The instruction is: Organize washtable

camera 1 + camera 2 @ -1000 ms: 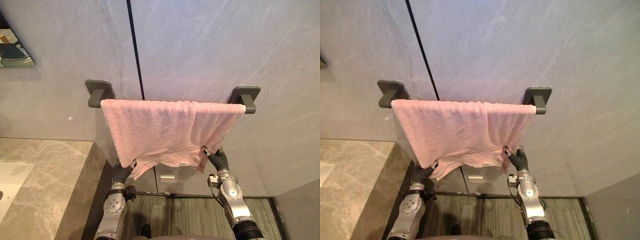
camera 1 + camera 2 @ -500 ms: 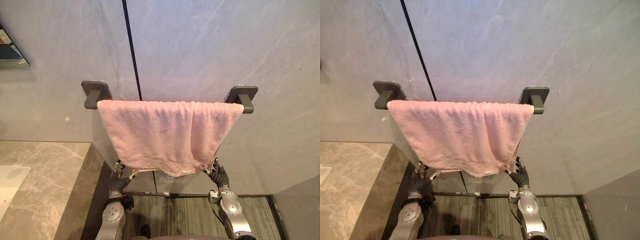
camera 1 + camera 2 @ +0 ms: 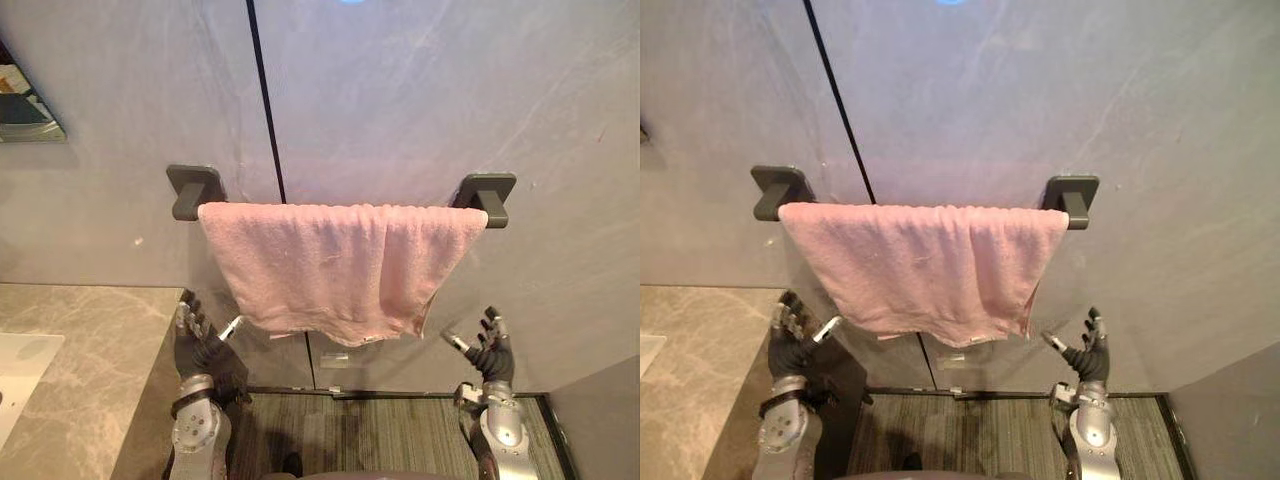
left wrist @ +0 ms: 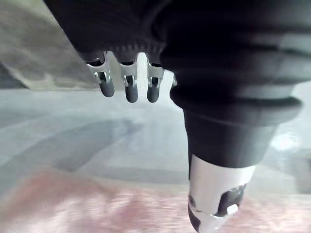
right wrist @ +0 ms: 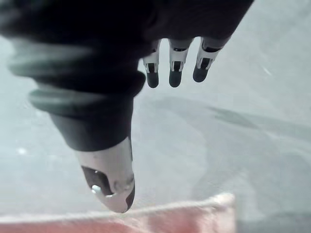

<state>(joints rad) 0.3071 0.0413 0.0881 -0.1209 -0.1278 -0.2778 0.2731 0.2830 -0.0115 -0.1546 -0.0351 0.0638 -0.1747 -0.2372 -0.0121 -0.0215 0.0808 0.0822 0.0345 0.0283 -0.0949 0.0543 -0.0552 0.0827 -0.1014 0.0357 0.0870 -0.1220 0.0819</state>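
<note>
A pink towel (image 3: 335,265) hangs draped over a wall rail between two dark grey brackets (image 3: 195,190) (image 3: 487,195). Its lower edge hangs free and slopes a little. My left hand (image 3: 200,345) is below the towel's left corner, fingers straight and spread, apart from the cloth. My right hand (image 3: 488,350) is below and to the right of the towel's right corner, also open and empty. In the left wrist view the fingers (image 4: 129,85) are straight with the pink towel (image 4: 97,208) past them. The right wrist view shows straight fingers (image 5: 175,68) and the towel's edge (image 5: 146,218).
A beige marble washtable (image 3: 85,360) with a white basin's edge (image 3: 20,365) sits at the lower left. Grey stone wall panels with a dark vertical seam (image 3: 265,100) stand behind the rail. A mirror corner (image 3: 25,105) shows at the upper left. Ribbed floor (image 3: 350,430) lies below.
Both hands have let go of the towel's lower corners, opened and moved away to the sides. The towel's lower edge now hangs free.
</note>
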